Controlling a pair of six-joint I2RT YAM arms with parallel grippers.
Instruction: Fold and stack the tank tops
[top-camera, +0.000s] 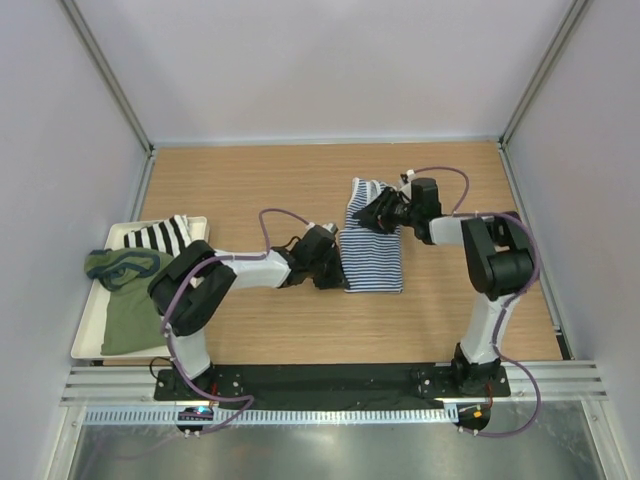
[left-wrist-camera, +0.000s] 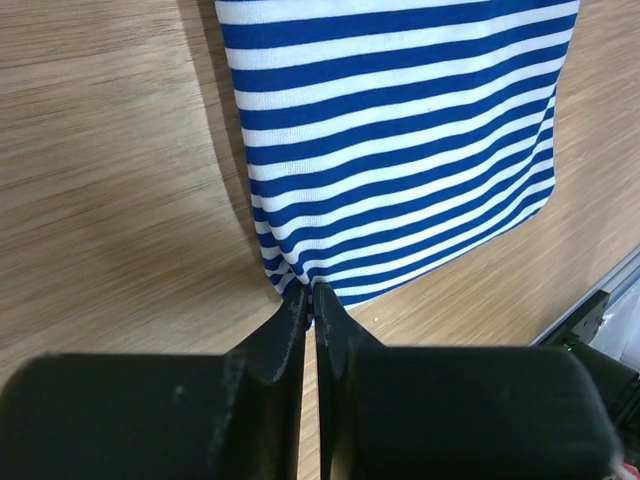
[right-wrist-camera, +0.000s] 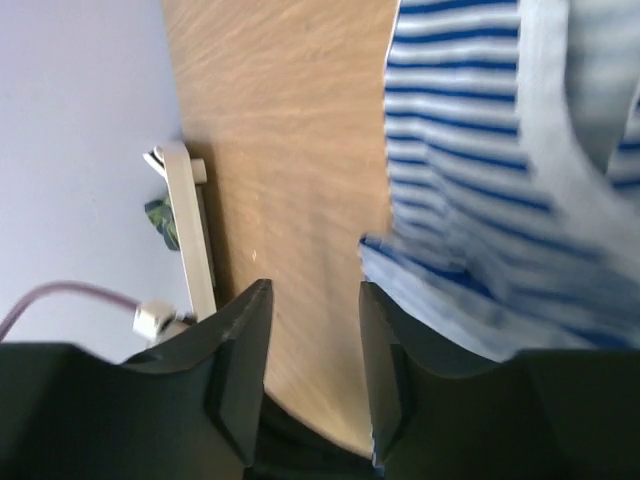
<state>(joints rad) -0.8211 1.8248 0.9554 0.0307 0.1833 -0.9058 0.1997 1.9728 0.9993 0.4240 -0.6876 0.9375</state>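
At the centre of the bench (top-camera: 250, 325) lies the striped tank top (top-camera: 372, 255), long axis running 12 to 6 o'clock, hem towards 6. Its cloth is thin navy-and-white horizontal stripes, lying mostly flat with a straight hem. The 12 o'clock end is bunched and raised, and a broad white band of trim shows there in the right wrist view, though that view is blurred.

The left pincer (left-wrist-camera: 308, 300) is at the hem's 7 o'clock corner. Its fingers are pressed nearly together, with only a slit between them, and they nip the corner of the striped cloth.

The right pincer (right-wrist-camera: 315, 295) is at the 12 o'clock end. Its fingers stand well apart with bare wood between them. The cloth lies against one finger but is not gripped.

At 9 o'clock a white tray (top-camera: 85, 345) holds the olive green tank top (top-camera: 125, 320), crumpled, with its navy trim uppermost. A black-and-white striped garment (top-camera: 160, 236) lies beside it towards 12.
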